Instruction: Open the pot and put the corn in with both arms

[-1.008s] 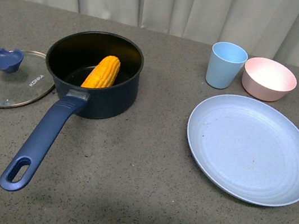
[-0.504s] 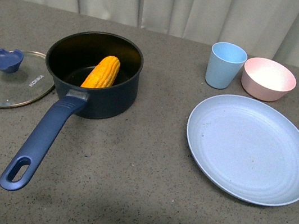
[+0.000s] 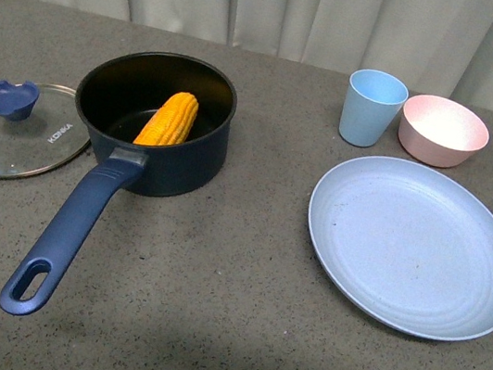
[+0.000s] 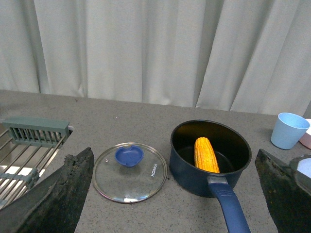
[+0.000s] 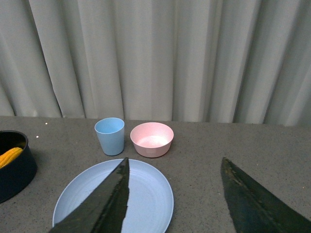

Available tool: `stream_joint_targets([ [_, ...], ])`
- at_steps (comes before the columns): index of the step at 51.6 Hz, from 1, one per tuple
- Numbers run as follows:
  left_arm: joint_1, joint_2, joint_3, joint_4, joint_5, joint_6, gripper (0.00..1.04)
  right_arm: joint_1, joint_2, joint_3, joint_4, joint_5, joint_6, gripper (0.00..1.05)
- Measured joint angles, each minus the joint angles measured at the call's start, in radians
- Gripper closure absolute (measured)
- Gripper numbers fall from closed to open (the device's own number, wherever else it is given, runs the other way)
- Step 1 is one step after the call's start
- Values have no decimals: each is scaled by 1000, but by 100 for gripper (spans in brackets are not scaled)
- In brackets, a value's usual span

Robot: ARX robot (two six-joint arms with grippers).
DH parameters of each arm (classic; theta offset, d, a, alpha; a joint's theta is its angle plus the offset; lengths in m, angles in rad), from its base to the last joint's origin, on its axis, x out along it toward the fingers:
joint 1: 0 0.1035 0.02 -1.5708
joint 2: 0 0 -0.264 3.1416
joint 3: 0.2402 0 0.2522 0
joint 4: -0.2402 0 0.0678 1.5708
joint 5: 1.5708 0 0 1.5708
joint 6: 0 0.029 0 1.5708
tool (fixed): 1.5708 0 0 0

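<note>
The dark navy pot (image 3: pixel 154 147) stands open at the left of the table, its long blue handle (image 3: pixel 65 233) pointing toward me. The yellow corn (image 3: pixel 168 120) lies inside it, leaning on the wall. The pot (image 4: pixel 192 172) and corn (image 4: pixel 206 155) also show in the left wrist view, and the pot's edge (image 5: pixel 14 170) with the corn (image 5: pixel 9 156) in the right wrist view. The glass lid (image 3: pixel 16 130) with a blue knob lies flat left of the pot. My left gripper (image 4: pixel 175 204) is open, back from pot and lid. My right gripper (image 5: pixel 177 204) is part open, back from the plate. Neither arm shows in the front view.
A light blue plate (image 3: pixel 415 246) lies at the right. A light blue cup (image 3: pixel 371 108) and a pink bowl (image 3: pixel 444 131) stand behind it. A metal rack (image 4: pixel 26 150) sits beyond the table's left side. A curtain hangs behind the table.
</note>
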Motion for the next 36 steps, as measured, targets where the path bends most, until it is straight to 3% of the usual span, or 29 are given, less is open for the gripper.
stream_joint_targets([
  [13,0,0,0,0,0,0,6,0,0,0,0,0,1,7],
  [36,0,0,0,0,0,0,6,0,0,0,0,0,0,9],
])
